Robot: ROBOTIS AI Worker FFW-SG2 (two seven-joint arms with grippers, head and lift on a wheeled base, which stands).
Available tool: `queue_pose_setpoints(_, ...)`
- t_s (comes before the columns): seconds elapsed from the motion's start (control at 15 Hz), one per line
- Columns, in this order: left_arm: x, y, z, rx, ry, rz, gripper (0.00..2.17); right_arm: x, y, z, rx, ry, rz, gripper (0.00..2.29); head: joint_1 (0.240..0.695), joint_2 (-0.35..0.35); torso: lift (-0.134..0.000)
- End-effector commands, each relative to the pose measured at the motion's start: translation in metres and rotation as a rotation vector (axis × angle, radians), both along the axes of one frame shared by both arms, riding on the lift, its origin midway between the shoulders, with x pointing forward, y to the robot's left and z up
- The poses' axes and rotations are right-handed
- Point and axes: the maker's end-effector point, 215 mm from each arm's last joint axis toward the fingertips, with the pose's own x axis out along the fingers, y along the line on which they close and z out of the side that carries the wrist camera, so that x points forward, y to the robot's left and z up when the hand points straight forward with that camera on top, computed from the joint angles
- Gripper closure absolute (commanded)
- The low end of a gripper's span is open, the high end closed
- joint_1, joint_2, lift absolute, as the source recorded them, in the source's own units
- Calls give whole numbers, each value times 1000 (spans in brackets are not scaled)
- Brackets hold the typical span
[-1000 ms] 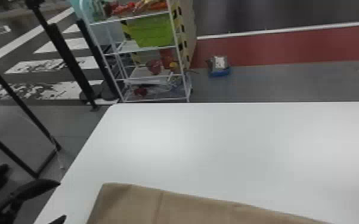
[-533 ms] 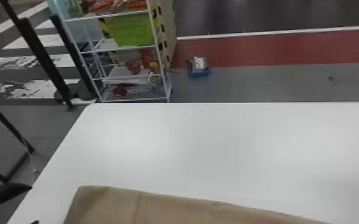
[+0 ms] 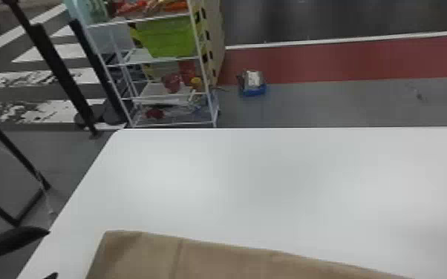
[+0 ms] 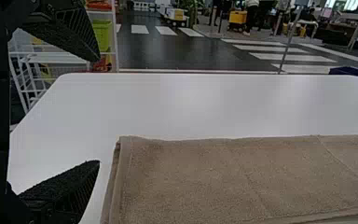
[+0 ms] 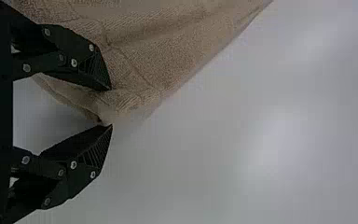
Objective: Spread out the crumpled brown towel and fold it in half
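Observation:
At the head view's lower left corner, my left gripper (image 3: 48, 254) stands open beside the brown towel (image 3: 204, 256), which lies folded over itself along the table's near side. In the left wrist view the left gripper (image 4: 99, 111) has its fingers wide apart and nothing between them, with the left end of the towel (image 4: 214, 179) just beyond. The right wrist view has the right gripper (image 5: 112, 107) closing on a corner of the towel (image 5: 158, 51), one finger over the cloth and the other past its edge.
The white table (image 3: 256, 178) extends beyond the towel to its far edge. Behind its far left corner stands a shelf rack (image 3: 211, 107) with a green bin (image 3: 170, 37). A black-framed stand (image 3: 11, 152) is left of the table.
The head view swung right, then back left. Relative to the table's left edge, the left gripper and towel look nearly the same as a second ago.

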Motion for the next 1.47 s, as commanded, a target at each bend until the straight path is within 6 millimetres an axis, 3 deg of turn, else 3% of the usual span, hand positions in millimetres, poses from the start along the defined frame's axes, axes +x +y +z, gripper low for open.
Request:
queue_pose_setpoints(0.0, 0, 0, 1, -1, -4, 1, 130, 7, 3, 7, 15, -19, 12, 1676, 695, 223, -124)
queue_pose_setpoints(0.33, 0, -4, 8, -13, -30, -4, 130, 50, -16, 14, 28, -65, -32, 1673, 695, 202, -124)
queue_pose_setpoints(0.6, 12, -27, 6, -54, -43, -58, 130, 57, -20, 11, 38, -63, -59, 1673, 695, 142, -124)
queue_pose_setpoints(1.0, 14, -36, 1, -72, -40, -76, 137, 86, -13, 17, 71, -96, -91, 1673, 695, 104, -124)
queue_pose_setpoints(1.4, 15, -36, 2, -69, -43, -81, 137, 113, -21, 6, 41, -141, -187, 1592, 695, 84, -124)
